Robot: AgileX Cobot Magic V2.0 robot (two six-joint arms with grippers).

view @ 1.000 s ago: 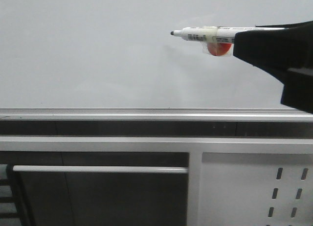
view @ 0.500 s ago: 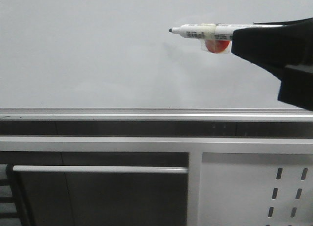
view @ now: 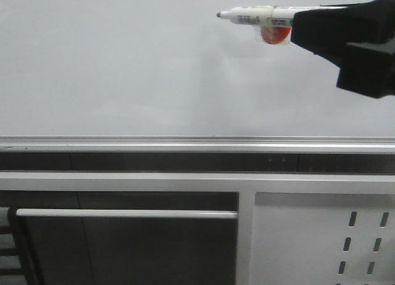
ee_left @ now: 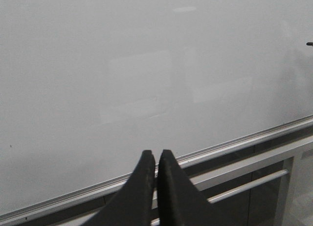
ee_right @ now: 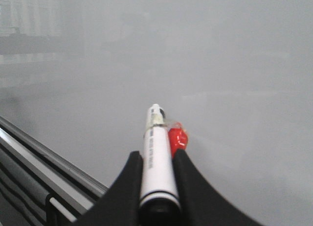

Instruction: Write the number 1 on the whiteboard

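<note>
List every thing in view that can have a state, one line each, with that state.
whiteboard: blank, no stroke drawn on it yet.
marker: uncapped, held level, tip pointing to the left, high on the board.
right gripper: shut on the marker.
left gripper: shut, holding nothing.
red piece: taped to the marker.

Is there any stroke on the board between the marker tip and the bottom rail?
No. In the front view the whiteboard is bare between the marker tip and the rail.

surface: whiteboard point(view: 111, 69) | glossy, pale grey | silver rail point(view: 154, 141) along lower edge
</note>
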